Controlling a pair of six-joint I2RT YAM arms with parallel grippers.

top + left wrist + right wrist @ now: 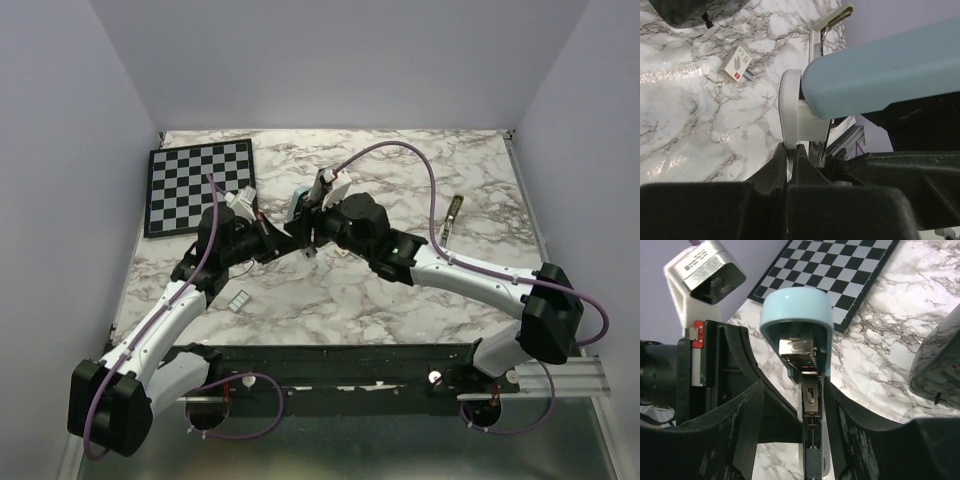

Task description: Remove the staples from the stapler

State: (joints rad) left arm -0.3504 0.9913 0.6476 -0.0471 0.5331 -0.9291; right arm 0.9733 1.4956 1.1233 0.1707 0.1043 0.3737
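Note:
The light blue stapler (298, 205) is held up off the marble table between my two grippers, its top swung open. In the left wrist view its blue cover (880, 75) runs to the right. My left gripper (790, 147) is shut on the stapler's thin white base plate (790, 110); it shows in the top view (285, 235). In the right wrist view the stapler (797, 310) points at the camera with its metal magazine (810, 395) exposed. My right gripper (792, 390) is open astride it, its right finger against it. A tiny grey ridged strip of staples (240, 300) lies by the left arm.
A checkerboard (200, 185) lies at the back left, also in the right wrist view (840, 275). A slim dark bar (452, 215) lies at the right. A small white box with a red mark (737, 64) lies on the marble. Walls enclose the table.

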